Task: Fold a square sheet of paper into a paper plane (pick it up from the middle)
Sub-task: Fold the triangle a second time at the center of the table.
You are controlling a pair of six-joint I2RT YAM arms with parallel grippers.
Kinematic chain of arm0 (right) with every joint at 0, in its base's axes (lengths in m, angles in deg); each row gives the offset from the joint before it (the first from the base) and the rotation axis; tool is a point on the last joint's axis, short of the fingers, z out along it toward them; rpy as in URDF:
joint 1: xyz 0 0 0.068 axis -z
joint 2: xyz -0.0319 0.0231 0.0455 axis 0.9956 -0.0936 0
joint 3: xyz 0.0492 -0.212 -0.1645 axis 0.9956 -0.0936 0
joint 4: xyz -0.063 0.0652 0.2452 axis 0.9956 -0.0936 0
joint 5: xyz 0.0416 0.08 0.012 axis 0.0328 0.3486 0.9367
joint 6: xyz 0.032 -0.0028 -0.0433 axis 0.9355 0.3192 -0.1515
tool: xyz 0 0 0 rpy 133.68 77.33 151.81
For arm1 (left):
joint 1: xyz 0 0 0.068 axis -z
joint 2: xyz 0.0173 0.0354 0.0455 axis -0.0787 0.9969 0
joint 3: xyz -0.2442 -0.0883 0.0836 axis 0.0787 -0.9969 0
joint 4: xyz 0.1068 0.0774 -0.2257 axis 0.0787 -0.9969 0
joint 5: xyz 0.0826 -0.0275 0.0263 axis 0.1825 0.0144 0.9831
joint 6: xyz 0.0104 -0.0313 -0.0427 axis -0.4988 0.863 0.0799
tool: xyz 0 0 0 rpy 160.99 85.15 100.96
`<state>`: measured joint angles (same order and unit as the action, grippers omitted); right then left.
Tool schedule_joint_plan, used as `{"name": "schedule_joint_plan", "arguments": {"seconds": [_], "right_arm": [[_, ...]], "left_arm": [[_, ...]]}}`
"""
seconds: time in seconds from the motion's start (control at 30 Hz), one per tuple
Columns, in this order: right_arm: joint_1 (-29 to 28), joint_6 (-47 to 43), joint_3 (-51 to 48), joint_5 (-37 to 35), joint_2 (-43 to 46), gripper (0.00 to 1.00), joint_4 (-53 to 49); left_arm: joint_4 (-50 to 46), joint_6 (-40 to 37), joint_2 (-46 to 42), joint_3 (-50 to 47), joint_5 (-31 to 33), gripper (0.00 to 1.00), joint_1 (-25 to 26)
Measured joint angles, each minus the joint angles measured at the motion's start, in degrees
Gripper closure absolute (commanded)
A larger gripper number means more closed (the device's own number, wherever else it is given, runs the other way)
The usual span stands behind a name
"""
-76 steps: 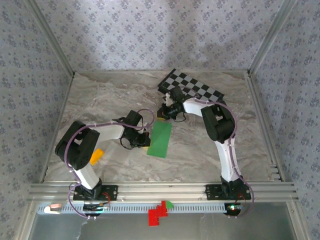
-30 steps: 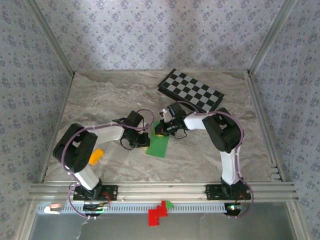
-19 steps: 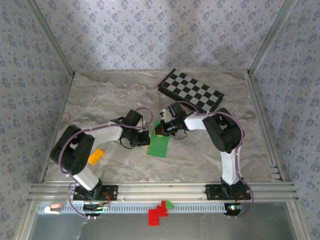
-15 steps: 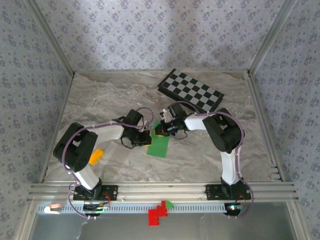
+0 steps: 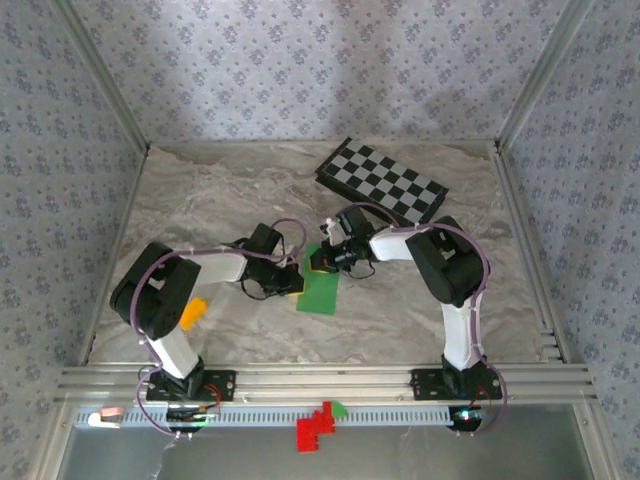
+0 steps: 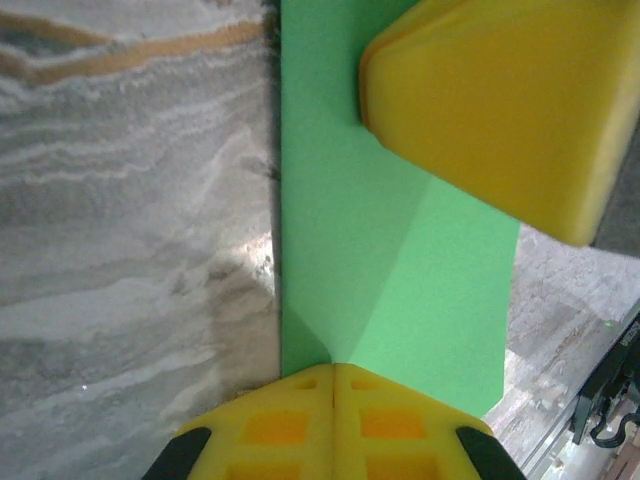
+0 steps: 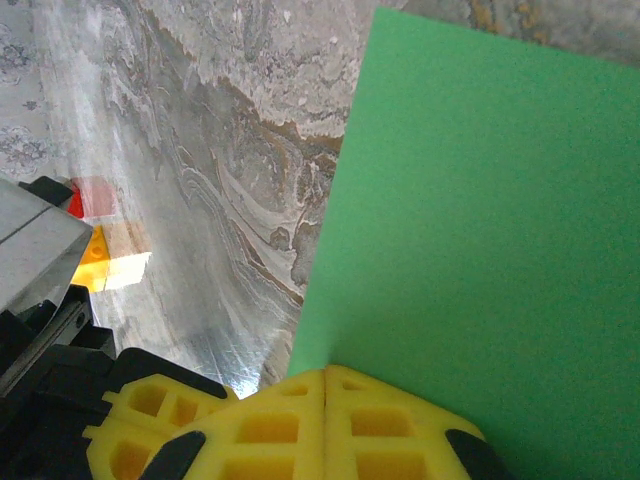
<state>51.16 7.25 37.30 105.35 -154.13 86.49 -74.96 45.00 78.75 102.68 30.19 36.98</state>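
Note:
The square sheet of paper point(image 5: 322, 291) lies mid-table as a narrow bright green strip, its far end flat. In the left wrist view the paper point(image 6: 400, 270) shows a diagonal crease running into my left gripper point(image 6: 332, 368), which is shut on its left edge. My right gripper point(image 7: 326, 372) is shut on the paper point(image 7: 480, 200) at the far left corner. From above, the left gripper point(image 5: 293, 281) and right gripper point(image 5: 318, 262) sit close together at the strip's far left. A yellow pad of the right gripper point(image 6: 500, 100) hangs over the paper.
A black-and-white checkerboard point(image 5: 385, 181) lies at the back right. A small orange block point(image 5: 192, 312) rests beside the left arm's elbow. Red pieces point(image 5: 315, 428) and a tiny green piece point(image 5: 338, 408) sit on the front rail. Patterned walls enclose the marble table point(image 5: 220, 190).
Since 2.5 s ago my right gripper has come from near the checkerboard toward me and left, sliding over the paper. The left gripper has edged slightly right.

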Motion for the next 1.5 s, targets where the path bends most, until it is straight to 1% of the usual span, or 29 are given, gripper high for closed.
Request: {"name": "schedule_joint_plan", "arguments": {"seconds": [0.3, 0.63, 0.9, 1.13, 1.3, 1.5], "right_arm": [[0.00, 0.02, -0.44, 0.07, 0.22, 1.00, -0.02], [-0.04, 0.07, -0.52, 0.07, 0.33, 1.00, -0.22], [-0.04, 0.63, -0.52, 0.07, 0.33, 1.00, -0.26], [-0.07, 0.90, -0.52, 0.02, 0.33, 1.00, -0.26], [-0.07, 1.09, -0.59, -0.02, 0.42, 1.00, -0.24], [-0.09, 1.09, -0.63, -0.04, 0.42, 1.00, -0.20]], "left_arm": [[5.86, 0.72, -1.81, -4.83, -2.43, 1.00, 0.98], [6.38, 1.70, -4.15, -7.50, -2.71, 1.00, 3.80], [5.20, 1.75, -4.79, -7.61, -2.25, 1.00, 7.13], [-1.75, 1.11, -7.15, -7.43, -2.29, 1.00, 9.62], [-1.16, 3.65, -10.14, -7.48, -1.16, 1.00, 8.72], [2.05, 6.82, -9.07, -7.13, 1.01, 0.99, 8.31]]}}
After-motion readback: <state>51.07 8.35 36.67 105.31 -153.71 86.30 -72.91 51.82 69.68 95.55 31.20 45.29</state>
